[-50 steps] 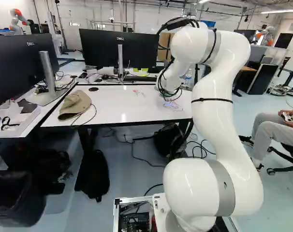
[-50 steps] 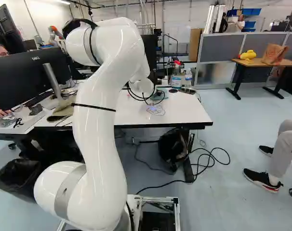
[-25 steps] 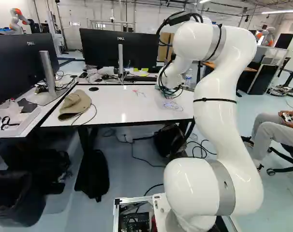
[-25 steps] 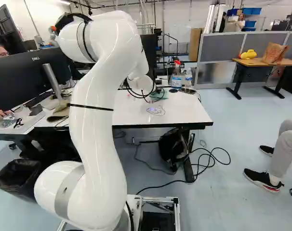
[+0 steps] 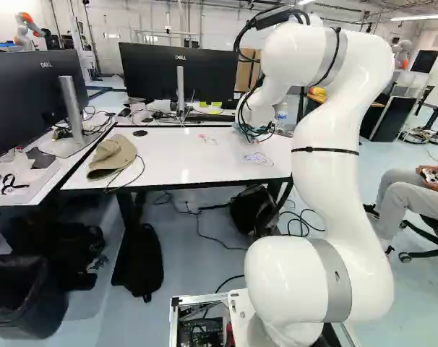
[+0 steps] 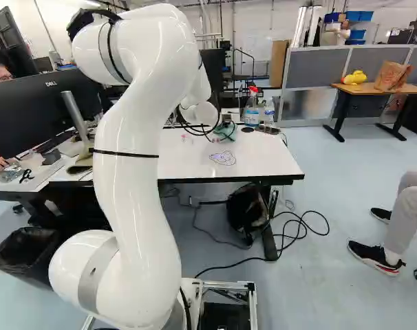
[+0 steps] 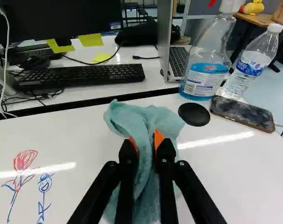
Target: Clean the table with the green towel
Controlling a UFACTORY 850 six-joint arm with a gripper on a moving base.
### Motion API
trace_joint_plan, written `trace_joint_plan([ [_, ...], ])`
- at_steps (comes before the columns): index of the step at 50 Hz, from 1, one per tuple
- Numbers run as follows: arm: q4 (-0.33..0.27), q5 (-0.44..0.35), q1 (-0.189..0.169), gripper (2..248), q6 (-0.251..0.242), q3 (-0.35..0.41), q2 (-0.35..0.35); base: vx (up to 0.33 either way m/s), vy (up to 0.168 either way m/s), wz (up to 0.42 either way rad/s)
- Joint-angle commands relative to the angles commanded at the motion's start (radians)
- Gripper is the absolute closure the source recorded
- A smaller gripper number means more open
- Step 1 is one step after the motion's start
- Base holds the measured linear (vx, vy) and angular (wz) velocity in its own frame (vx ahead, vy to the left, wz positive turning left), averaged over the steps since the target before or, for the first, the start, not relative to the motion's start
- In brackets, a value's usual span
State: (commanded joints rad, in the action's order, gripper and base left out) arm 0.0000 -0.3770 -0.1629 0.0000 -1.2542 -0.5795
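Note:
At the far right of the table (image 5: 175, 159) in the left base view, my gripper (image 5: 249, 132) is mostly hidden by its cables and wrist. In the wrist view the gripper (image 7: 145, 142) is shut on the bunched green towel (image 7: 153, 119), whose folds spread over the white tabletop ahead of and under the fingers. Red and blue flower and stick-figure drawings (image 7: 25, 163) lie beside the gripper. Blue and purple scribbles (image 6: 223, 158) mark the tabletop nearer the base than the towel.
Beyond the towel stand a spray bottle (image 7: 208, 60), a water bottle (image 7: 253, 60), a phone (image 7: 244, 112) and a black disc (image 7: 194, 114). A laptop and keyboard (image 7: 81, 77) are farther back. A cap (image 5: 112, 157) lies at the table's left. Another robot (image 5: 27, 30) stands far behind.
The arm has lifted, carrying the towel with it. The blue and purple scribbles show more fully. The base has not moved.

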Motion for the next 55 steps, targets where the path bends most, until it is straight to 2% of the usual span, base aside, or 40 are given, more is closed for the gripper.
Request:
trace_joint_plan([
  [17,0.0,0.0,0.002,195,0.0,0.025,0.049,0.0,0.0,0.0],
  [55,0.0,0.0,0.021,195,0.0,0.248,0.253,0.0,0.0,0.0],
])
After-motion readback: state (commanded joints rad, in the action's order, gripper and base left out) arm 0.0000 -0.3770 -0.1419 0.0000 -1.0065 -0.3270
